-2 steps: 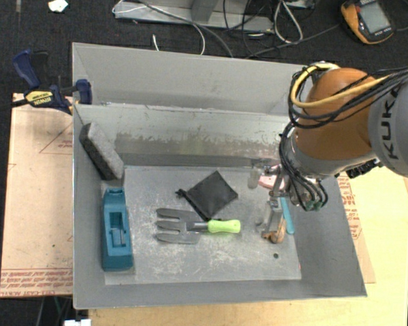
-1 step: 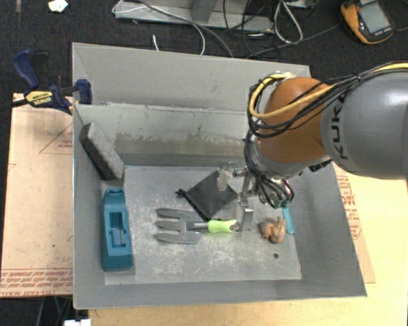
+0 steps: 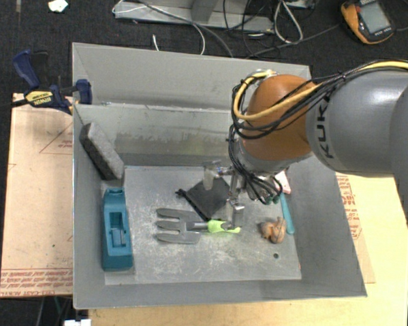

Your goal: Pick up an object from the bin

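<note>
Grey metal bin seen from above, with the arm reaching in from the right. The gripper hangs below the orange wrist cover, low over the middle of the bin floor. Its two metal fingers stand apart with nothing between them. One is at the upper corner of a black flat piece. The other points down just above the green handle of a grey fork tool.

The black flat piece lies directly under the gripper, at the centre of the floor. It is turned on the diagonal, with one corner aimed toward the near wall and its long axis running from lower left to upper right. The grey fork tool lies just in front of it, close enough that I cannot tell whether the two touch. Its long axis runs nearly left to right, tines pointing left and green handle pointing right.

Other contents of the bin:
- A blue plastic dispenser lies along the left wall, with its long axis running front to back.
- A dark grey block leans in the far left corner.
- A small tan lump sits to the right of the handle.
- A teal pen lies just beside the lump, partly under the arm.

All of these lie singly on the floor, not heaped.
</note>
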Available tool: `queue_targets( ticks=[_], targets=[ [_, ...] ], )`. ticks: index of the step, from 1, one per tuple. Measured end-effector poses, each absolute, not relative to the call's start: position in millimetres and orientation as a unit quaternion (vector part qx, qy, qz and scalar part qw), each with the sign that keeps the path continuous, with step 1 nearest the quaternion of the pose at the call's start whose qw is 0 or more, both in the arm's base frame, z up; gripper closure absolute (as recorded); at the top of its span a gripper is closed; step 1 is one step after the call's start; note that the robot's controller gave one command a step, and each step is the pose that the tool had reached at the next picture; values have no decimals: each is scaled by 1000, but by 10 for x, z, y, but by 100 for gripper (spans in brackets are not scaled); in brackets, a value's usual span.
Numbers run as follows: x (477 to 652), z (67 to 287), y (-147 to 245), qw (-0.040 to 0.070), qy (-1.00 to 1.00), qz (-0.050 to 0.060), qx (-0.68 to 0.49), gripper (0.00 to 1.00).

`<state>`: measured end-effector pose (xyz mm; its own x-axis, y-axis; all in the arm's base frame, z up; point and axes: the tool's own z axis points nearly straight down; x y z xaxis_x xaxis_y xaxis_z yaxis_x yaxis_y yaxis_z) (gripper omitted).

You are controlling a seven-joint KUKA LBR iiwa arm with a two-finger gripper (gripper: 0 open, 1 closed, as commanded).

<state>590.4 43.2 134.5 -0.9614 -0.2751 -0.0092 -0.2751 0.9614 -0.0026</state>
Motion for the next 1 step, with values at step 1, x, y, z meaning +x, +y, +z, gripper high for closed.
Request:
queue_targets(
  ticks=[1],
  targets=[
    [6027,977,444,2,997,1,-81,0]
  ],
)
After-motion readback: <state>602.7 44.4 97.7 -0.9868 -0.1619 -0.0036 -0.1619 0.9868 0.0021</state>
